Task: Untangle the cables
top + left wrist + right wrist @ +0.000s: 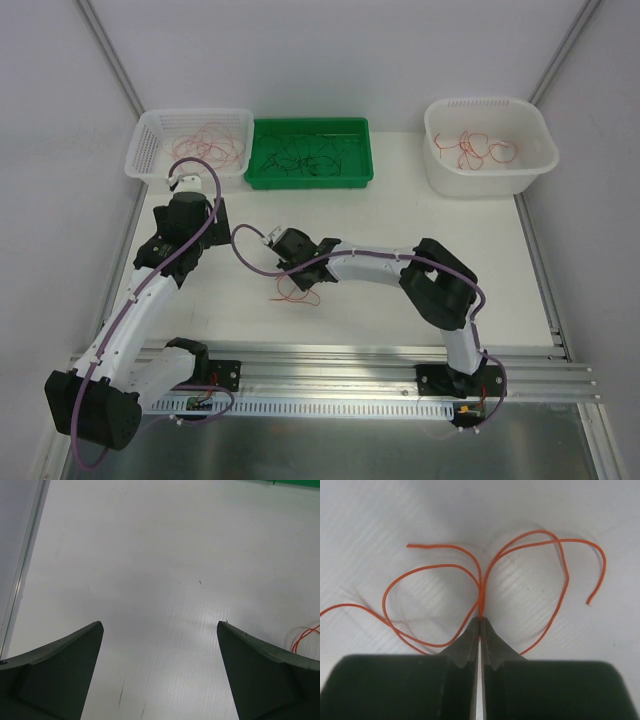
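Observation:
My right gripper (480, 620) is shut on thin orange-red cables (485, 575), which loop out left and right of the fingertips just above the white table. In the top view the same cables (292, 290) lie in small loops under the right gripper (290, 268) at mid table. My left gripper (160, 627) is open and empty over bare table, with a bit of orange cable (302, 637) at its right edge. In the top view the left gripper (183, 180) sits near the left basket.
A white mesh basket (148, 150) at the back left holds pinkish-red wires. A green tray (262, 150) at the back middle holds dark wires. A white tub (445, 160) at the back right holds orange-red wires.

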### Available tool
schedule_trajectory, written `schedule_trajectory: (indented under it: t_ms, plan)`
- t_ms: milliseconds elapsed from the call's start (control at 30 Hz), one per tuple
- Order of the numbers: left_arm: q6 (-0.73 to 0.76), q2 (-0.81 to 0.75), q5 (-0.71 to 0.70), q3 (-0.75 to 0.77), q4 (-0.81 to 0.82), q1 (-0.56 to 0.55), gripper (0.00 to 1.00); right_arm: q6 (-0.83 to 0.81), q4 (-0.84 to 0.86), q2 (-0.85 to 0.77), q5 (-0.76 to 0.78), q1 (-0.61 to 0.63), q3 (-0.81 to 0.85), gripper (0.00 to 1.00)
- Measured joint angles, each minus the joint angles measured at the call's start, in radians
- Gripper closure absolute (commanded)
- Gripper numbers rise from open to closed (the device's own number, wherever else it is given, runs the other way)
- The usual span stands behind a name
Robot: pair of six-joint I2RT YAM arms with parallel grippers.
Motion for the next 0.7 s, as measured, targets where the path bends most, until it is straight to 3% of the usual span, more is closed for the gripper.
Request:
schedule_trajectory:
  t_ms: [167, 367, 500, 700]
  plan:
    - [0.0, 0.0, 0.003, 0.0, 0.0, 0.0, 0.01, -0.003, -0.012, -0.105, 0.039, -0.055, -0.131, 0.99]
    - [0.0, 0.0, 0.022, 0.0, 0.0, 0.0, 0.01, -0.034, -0.111, -0.355, 0.084, -0.288, -0.178, 0.99]
    - [0.0, 0.0, 0.029, -0.001, 0.0, 0.0, 0.01, -0.057, -0.152, -0.512, 0.079, -0.516, -0.085, 0.99]
    - [0.001, 0.0, 0.039, -0.002, 0.0, 0.0, 0.01, -0.058, -0.158, -0.505, 0.045, -0.842, 0.183, 0.99]
